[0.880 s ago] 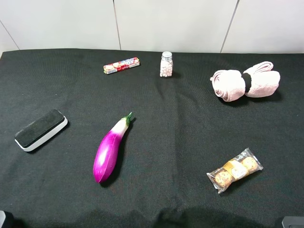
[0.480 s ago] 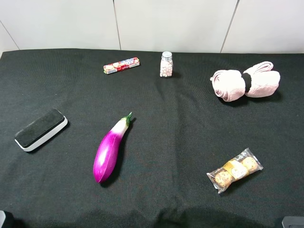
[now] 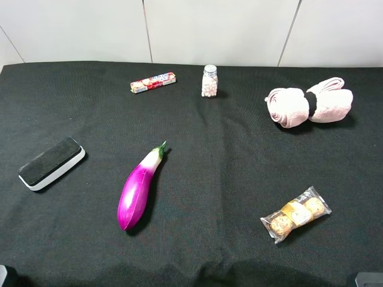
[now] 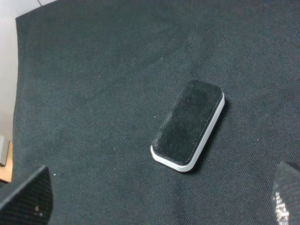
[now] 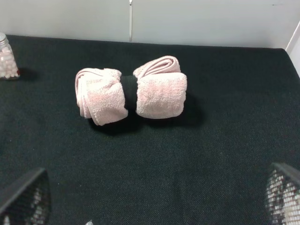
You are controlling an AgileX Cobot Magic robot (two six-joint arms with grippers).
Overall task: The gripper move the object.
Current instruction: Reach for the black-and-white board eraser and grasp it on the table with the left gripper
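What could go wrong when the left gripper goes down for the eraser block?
1. The eraser block lies flat and low on the black cloth, so the open left gripper may snag fabric while closing.
2. It sits diagonal to the jaws; unrotated, they could pinch its corners and slip.

table cloth (image 3: pixel 227 155) plain black, fine weave. wall (image 3: pixel 215 30) white panels, thin grey seams. object (image 3: pixel 51 162) black top, white base. eggplant (image 3: pixel 137 190) glossy purple, fading to white near the green stem. candy pack (image 3: pixel 153 82) red and white print, text too small to read. bottle (image 3: pixel 209 82) clear, white pellets inside, silver cap. towel (image 3: pixel 287 106) pale pink, black band (image 3: pixel 311 103) round the middle. snack packet (image 3: pixel 296 214) clear wrap, orange-tan label, brown pieces inside. left gripper (image 4: pixel 161 199) fingers (image 4: pixel 29 200) dark with woven carbon pattern. right gripper (image 5: pixel 157 201) fingers (image 5: pixel 28 199) same dark weave, greyer mesh on the other one.
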